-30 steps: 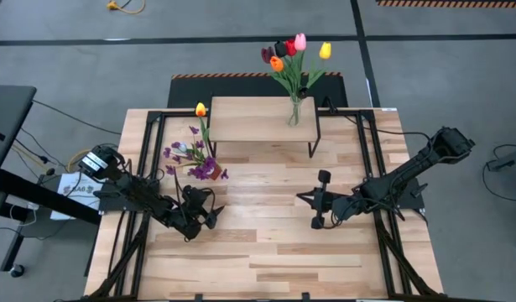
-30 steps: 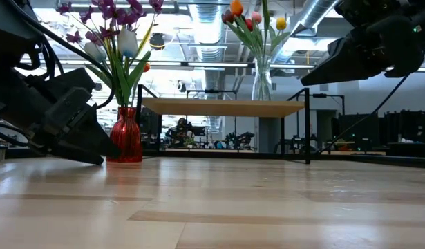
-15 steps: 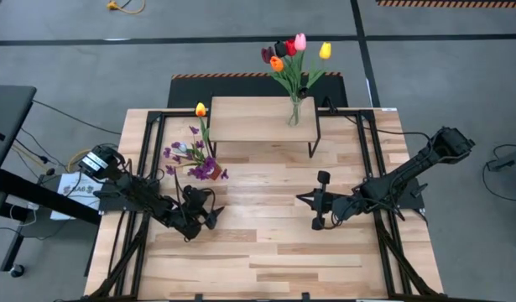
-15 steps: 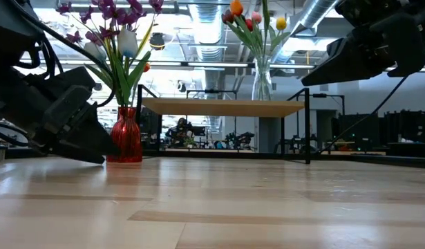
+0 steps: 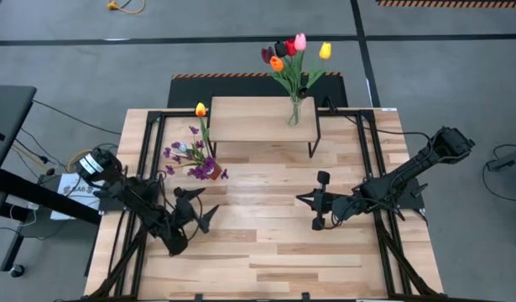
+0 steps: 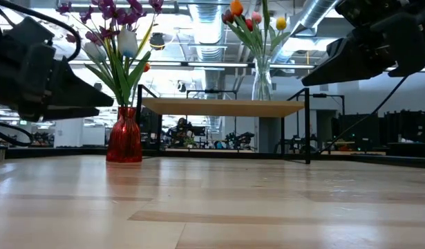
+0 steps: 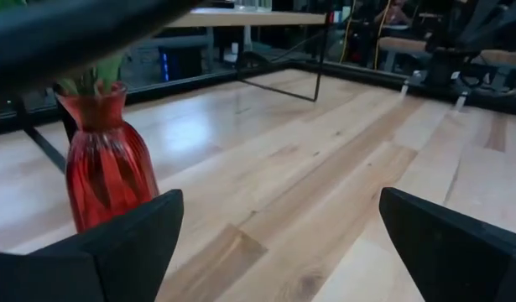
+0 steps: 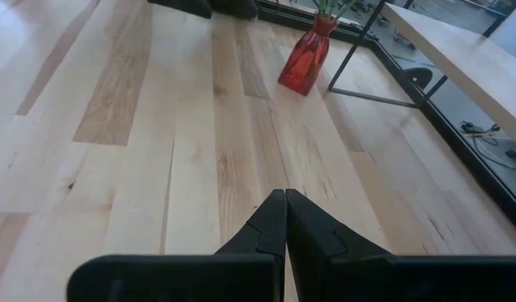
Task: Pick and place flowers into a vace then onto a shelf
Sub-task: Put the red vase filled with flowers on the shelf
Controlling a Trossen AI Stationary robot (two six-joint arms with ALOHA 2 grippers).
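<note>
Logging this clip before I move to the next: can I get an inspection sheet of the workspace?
Surface: wood-plank table, bare in front.
Job's things: clear vase of tulips on the shelf; red vase with purple sprigs on the table beside the shelf.
Clutter: nothing seen.
Grippers: left gripper open, empty, near the red vase; right gripper shut, empty, mid-table.
Cables: cable on the floor, left.
Surroundings: grey floor; workshop behind.

Left arm stretched low from the table's left edge toward its middle, left gripper with fingers spread wide and empty, right arm angled in from the right, right gripper fingers pressed together, holding nothing
</note>
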